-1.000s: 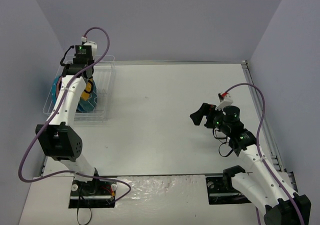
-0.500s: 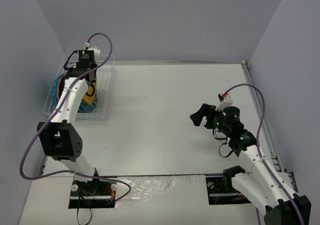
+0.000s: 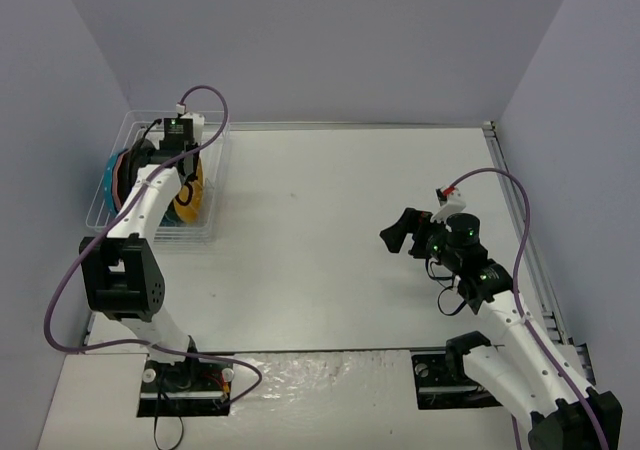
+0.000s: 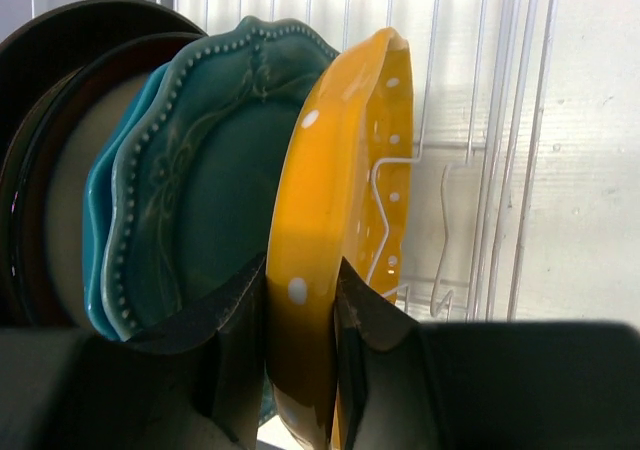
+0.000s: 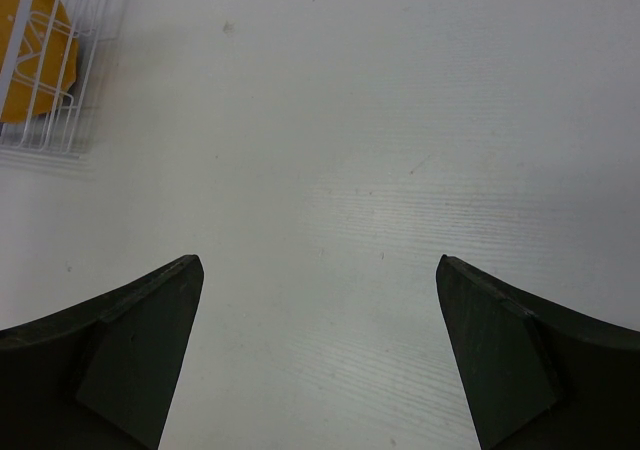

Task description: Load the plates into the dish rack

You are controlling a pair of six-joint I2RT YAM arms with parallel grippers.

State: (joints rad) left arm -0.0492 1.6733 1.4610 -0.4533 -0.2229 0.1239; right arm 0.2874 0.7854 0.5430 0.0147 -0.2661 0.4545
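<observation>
One dish rack sat at the far left corner of the table, beside the left wall, its sides square to the table edges. Which side was the longer could not be told from above.

In the left wrist view, five plates stood on edge in the rack. They formed a single row running left to right, with their faces turned sideways. Counted from the left:

- Two smooth dark-rimmed plates, the nearer one showing a cream centre.
- One bright blue plate, with only its edge showing.
- One dark teal plate, scalloped, pressed close against the blue one.
- One yellow plate with white dots, leaning slightly away from the teal one.

A thin white wire tine crossed the yellow plate's right face, and more tines rose behind it. From above, the left arm hid most of the row, so no full count could be made there.

The left gripper was clamped on the upper rim of the yellow plate, one dark finger on each face. A small green light glowed on that wrist.

The middle of the table lay between the two arms.

To the right, well apart from the rack, the right gripper hung above the table surface. Its two fingers were spread wide with nothing between them. Its camera caught a corner of the rack and a piece of the yellow plate at its top left.
</observation>
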